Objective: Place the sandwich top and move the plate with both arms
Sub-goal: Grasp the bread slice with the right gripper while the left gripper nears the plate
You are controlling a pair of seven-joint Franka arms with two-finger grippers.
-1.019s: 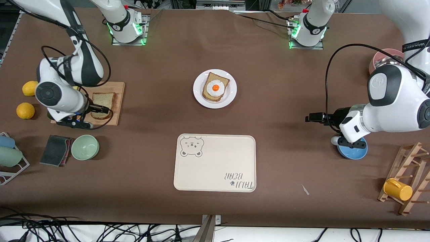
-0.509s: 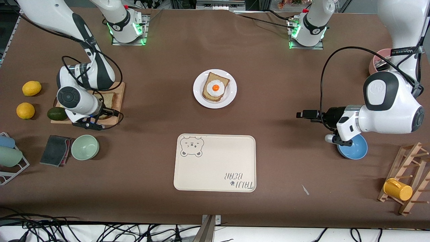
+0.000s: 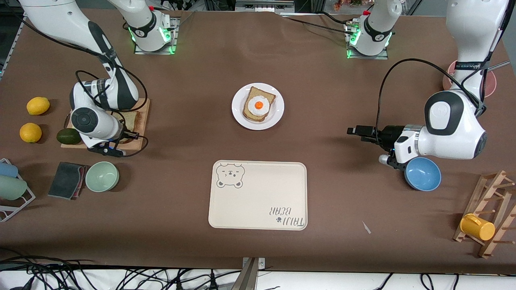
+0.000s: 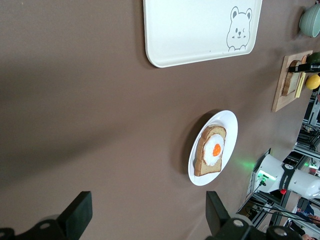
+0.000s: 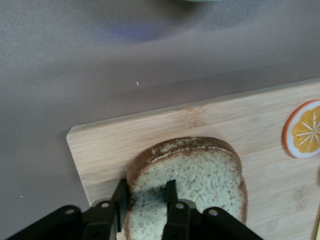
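The sandwich top [image 5: 200, 175], a light speckled slice with a darker crust, lies on a wooden cutting board [image 5: 225, 120] at the right arm's end of the table. My right gripper [image 5: 145, 195] is closing on one edge of the slice, with one finger at the crust and one on top. In the front view the right gripper [image 3: 130, 133] and arm cover most of the slice [image 3: 130, 119]. The white plate [image 3: 238, 117] sits mid-table and holds a darker slice with a fried egg [image 3: 258, 105]. My left gripper [image 3: 358, 131] is open and empty over bare table beside the plate [image 4: 231, 125].
A cream bear tray [image 3: 258, 201] lies nearer the camera than the plate. A blue bowl [image 3: 423, 174] sits under the left arm's wrist. A green bowl [image 3: 102, 176], an avocado [image 3: 67, 136] and lemons [image 3: 38, 105] surround the board [image 3: 143, 121]. A rack with a yellow cup [image 3: 477, 226] stands at the left arm's end.
The right arm has come down over the board, now covers most of the slice, and its fingers are closing on it. The left gripper has moved toward the plate, off the blue bowl.
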